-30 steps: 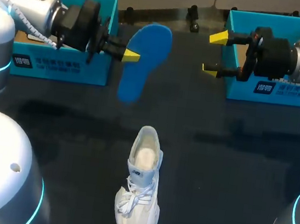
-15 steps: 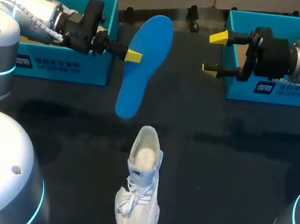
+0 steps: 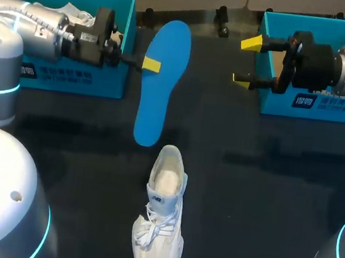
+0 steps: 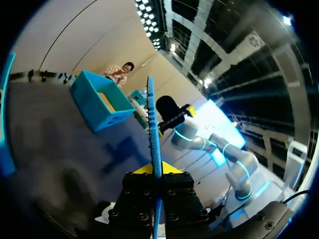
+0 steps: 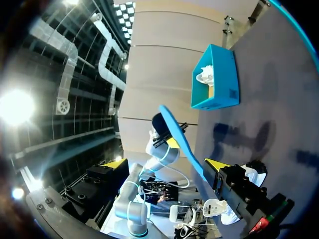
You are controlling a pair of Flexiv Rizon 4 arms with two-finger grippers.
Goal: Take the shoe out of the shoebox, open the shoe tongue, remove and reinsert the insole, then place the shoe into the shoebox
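L gripper (image 3: 151, 64): fingers clamped on edge of blue insole (image 3: 159, 86), held above table (image 3: 267, 180) btwn L shoebox (image 3: 71, 79) and R shoebox (image 3: 318, 107), its near end by heel of white shoe (image 3: 162, 220) standing upright on table; R gripper (image 3: 245, 61): fingers wide apart, just beside R shoebox.

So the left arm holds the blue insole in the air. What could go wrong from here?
1. The left gripper pinches the insole only at one side edge, so it might twist or slip out.
2. The shoe stands free on the table, and the open right gripper is far from it, beside the right box. Pushing the insole in could tip or slide the shoe.
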